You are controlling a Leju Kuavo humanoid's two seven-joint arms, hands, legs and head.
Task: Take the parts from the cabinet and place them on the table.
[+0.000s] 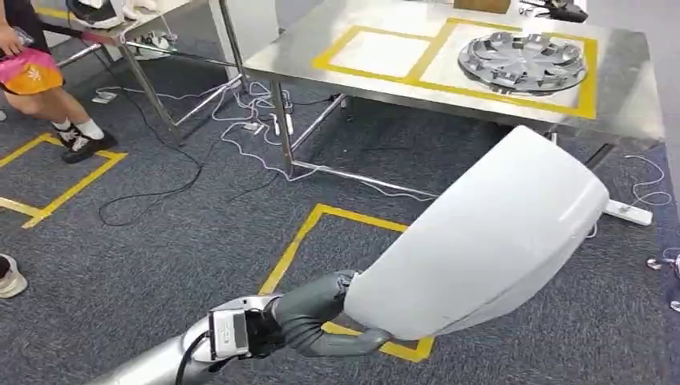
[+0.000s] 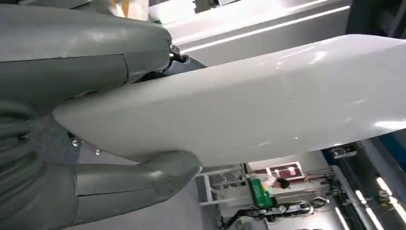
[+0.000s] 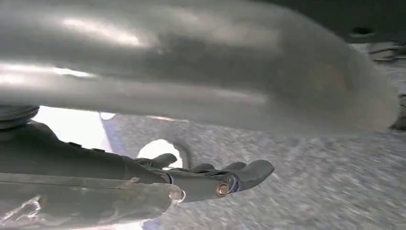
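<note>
Head view: my left hand [image 1: 309,321] grips a white panel [image 1: 481,241] over grey carpet [image 1: 160,257]; steel table [image 1: 385,84] upper right carries a hubcap [image 1: 521,60]. Right hand [image 3: 210,175] seems empty, fingers extended.

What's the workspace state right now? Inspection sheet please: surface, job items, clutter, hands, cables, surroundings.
Surface: steel table with yellow tape squares; left square bare.
Job's things: silver wheel cover lies in the right square; large white panel held off the floor, short of the table.
Clutter: dark items at the table's far edge, too small to identify.
Hands: left hand grips the white panel's lower edge; right hand holds nothing, fingers stretched out over the carpet.
Cables: white cables tangled on the carpet under the table; black cable running left.
Surroundings: grey carpet with yellow floor tape; person's legs at upper left; second table behind.
</note>
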